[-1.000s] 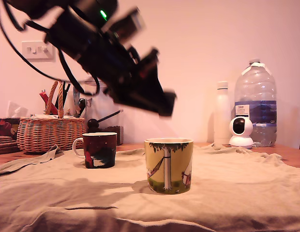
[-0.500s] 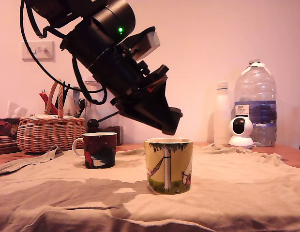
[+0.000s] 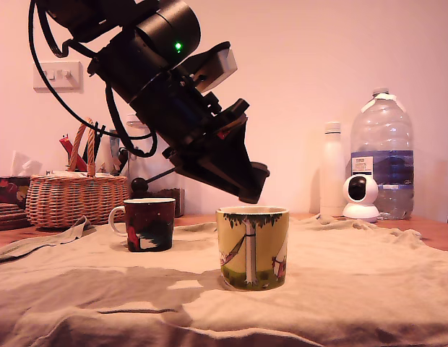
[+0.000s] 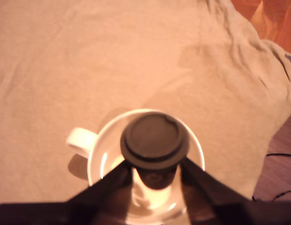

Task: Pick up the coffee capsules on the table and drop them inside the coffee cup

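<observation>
The black gripper [image 3: 251, 192] hangs just above the large yellow-green ceramic mug with the tree print [image 3: 251, 247], which stands near the middle of the beige cloth [image 3: 368, 289]. Its fingers clamp the small dark tapered coffee capsule [image 4: 155, 139] over the mug's mouth. Released from this tilt, the capsule may clip the cream rim and bounce onto the cloth. Dropping lower risks knocking the mug.

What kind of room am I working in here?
Probably a home kitchen or dining room: a cloth-covered table, a wicker basket, a big water bottle and a wall switch.
</observation>
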{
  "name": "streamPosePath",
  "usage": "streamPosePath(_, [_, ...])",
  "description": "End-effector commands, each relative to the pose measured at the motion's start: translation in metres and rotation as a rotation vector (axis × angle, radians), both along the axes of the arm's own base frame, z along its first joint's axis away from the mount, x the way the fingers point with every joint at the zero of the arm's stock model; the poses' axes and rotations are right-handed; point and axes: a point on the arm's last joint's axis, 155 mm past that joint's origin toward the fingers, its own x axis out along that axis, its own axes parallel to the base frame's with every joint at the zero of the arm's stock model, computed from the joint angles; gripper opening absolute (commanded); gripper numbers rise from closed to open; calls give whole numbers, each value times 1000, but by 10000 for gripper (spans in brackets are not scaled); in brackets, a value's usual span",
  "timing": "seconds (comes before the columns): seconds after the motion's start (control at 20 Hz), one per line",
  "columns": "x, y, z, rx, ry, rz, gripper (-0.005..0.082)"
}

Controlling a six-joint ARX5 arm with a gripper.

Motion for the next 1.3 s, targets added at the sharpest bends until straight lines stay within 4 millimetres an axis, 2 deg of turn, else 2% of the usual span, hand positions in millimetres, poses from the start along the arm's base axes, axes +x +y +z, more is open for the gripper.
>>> streamPosePath(0.0, [-1,-1,-7,13,6,-10,471])
streamPosePath(0.25, [-2,0,-8,17,13,-10,460])
streamPosePath(0.3, [-2,0,-8,17,14,-10,436])
streamPosePath(0.45, [-4,0,-5,12,19,-8,305])
streamPosePath(0.6, [-8,-1,7,-11,16,-18,40])
streamPosePath(0.65, [-10,-1,13,-22,14,-25,-21])
streamPosePath(0.85, [-16,3,39,-49,-15,-28,-24])
streamPosePath(1.0, [-20,8,66,-82,-40,-6,-24])
streamPosePath(1.25, [-21,31,103,-77,-129,56,-24])
